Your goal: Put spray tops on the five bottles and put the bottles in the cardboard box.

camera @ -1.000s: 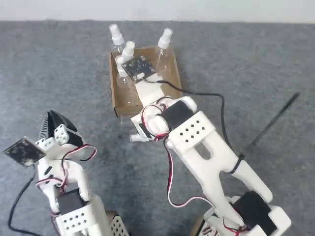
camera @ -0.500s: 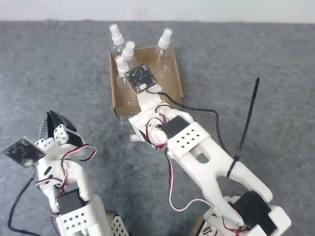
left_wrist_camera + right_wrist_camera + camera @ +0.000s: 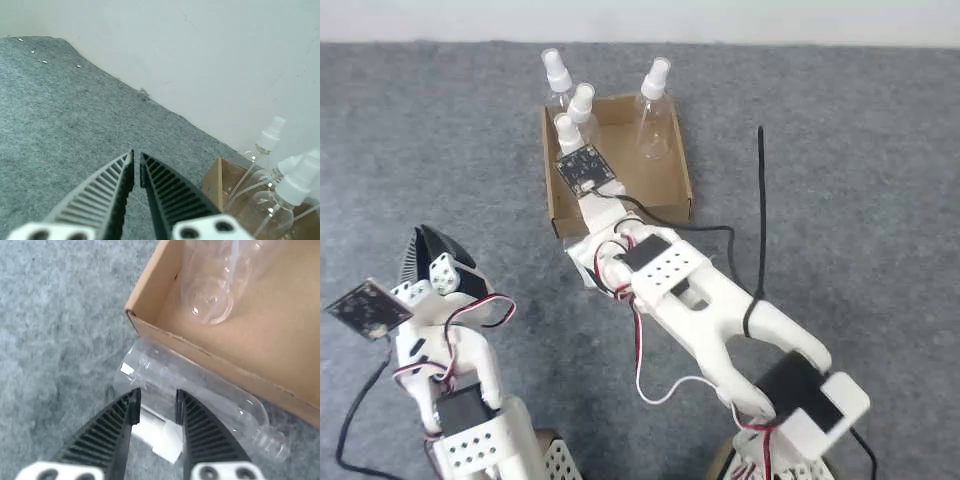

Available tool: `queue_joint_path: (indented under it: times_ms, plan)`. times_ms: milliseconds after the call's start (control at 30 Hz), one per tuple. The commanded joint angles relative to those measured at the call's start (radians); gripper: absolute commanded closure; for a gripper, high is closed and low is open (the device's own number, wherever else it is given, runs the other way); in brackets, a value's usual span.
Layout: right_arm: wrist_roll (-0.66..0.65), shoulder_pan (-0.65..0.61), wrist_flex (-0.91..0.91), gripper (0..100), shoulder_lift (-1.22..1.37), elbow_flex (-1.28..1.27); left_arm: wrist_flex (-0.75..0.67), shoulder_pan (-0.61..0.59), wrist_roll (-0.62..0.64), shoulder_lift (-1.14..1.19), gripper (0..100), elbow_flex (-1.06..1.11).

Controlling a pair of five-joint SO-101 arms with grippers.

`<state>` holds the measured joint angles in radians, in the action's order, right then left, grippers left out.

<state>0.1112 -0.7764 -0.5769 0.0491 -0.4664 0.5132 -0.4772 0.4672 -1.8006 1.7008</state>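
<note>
We see the right jaws a narrow gap apart, holding nothing, hanging over the loose spray top (image 3: 162, 437) and the uncapped bottle (image 3: 200, 390). That bottle lies on its side on the carpet (image 3: 840, 140), just outside the near wall of the cardboard box (image 3: 165, 290). Left jaws closed to a sliver on nothing, well off the box's near-left corner; we count four capped bottles (image 3: 655, 110) upright in the box.

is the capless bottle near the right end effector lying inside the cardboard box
No, the bottle lies on the carpet outside the cardboard box, along its outer wall.
</note>
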Motion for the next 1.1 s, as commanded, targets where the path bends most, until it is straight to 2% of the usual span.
queue_joint_path:
  times_ms: [0,267,833,1067]
  plan:
    - [0.005,0.001,0.018,92.2,-0.005,0.072,0.003,-0.005,0.005,-0.003,98,-0.015]
    - [0.003,0.008,0.039,92.2,-0.041,0.074,0.003,-0.005,0.005,-0.003,98,-0.015]
    - [0.0,0.033,0.117,92.2,0.056,0.074,0.003,-0.005,0.005,-0.003,98,-0.015]
    - [-0.127,0.035,0.107,92.2,0.09,0.068,0.003,-0.005,0.005,-0.003,98,-0.015]
